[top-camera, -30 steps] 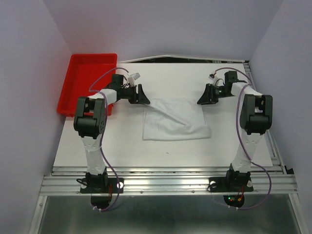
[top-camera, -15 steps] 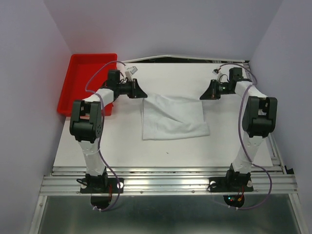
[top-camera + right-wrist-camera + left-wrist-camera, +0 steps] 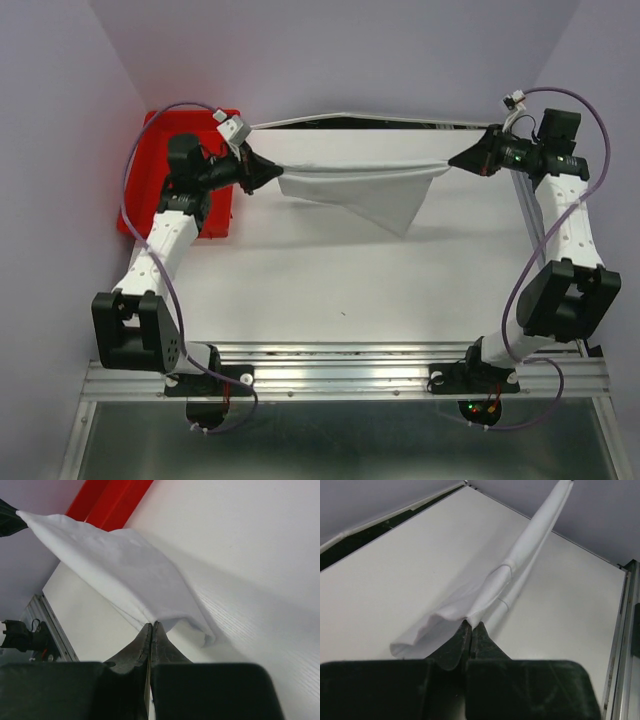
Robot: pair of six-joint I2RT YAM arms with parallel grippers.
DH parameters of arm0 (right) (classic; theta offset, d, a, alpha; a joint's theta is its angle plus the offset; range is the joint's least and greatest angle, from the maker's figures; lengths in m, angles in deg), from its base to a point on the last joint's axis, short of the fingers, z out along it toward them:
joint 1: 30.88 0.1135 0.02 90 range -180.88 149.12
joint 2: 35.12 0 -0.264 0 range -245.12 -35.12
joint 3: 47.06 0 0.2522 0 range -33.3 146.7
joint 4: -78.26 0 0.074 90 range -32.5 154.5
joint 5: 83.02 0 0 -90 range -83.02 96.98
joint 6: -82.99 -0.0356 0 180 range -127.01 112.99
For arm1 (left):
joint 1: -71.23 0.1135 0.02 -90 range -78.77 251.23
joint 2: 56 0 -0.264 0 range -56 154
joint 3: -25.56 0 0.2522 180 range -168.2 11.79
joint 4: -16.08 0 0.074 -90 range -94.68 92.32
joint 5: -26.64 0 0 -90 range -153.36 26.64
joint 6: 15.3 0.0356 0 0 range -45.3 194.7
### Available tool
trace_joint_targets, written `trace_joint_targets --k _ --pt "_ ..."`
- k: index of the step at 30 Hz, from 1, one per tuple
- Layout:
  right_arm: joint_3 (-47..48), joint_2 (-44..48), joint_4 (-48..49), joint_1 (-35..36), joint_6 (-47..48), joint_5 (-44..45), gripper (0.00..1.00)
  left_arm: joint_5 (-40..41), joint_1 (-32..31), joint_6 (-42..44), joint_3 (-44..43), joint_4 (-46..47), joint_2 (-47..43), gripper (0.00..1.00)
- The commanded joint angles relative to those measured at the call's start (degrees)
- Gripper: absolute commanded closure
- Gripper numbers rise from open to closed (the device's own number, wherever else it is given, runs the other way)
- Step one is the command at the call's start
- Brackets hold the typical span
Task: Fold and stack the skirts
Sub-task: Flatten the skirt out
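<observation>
White skirt (image 3: 125, 575) pinched in right gripper (image 3: 151, 629)

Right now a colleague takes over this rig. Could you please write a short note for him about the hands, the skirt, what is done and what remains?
Left hand: shut on the skirt, at its left end.
Right hand: shut on the skirt, at its right end.
The skirt is stretched in the air between both hands, over the far part of the table; its loose part hangs down to a point. The red tray sits at far left.
Done: skirt gripped and held up.
Left: fold it, then stack it.
</observation>
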Motion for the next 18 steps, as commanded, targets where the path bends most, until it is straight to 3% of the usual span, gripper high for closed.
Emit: trace_joint_targets --k 1,8,13,18 --pt "-1.94 6.01 3.60 -1.01 0.00 -0.04 0.99 0.80 0.97 3.43 4.09 4.83 -7.18 1.00" --pt "-7.73 16.65 0.53 -1.01 -0.88 -2.49 0.99 -0.25 0.27 5.46 10.59 -1.67 -19.85 1.00" --pt "-12.21 27.20 -3.17 -1.01 -4.54 -2.33 0.99 1.59 -1.57 1.86 15.35 -3.25 -29.95 1.00" --pt "-15.21 30.29 1.04 -1.01 -10.45 3.20 0.99 8.25 -4.73 0.54 17.28 -3.87 -31.21 1.00"
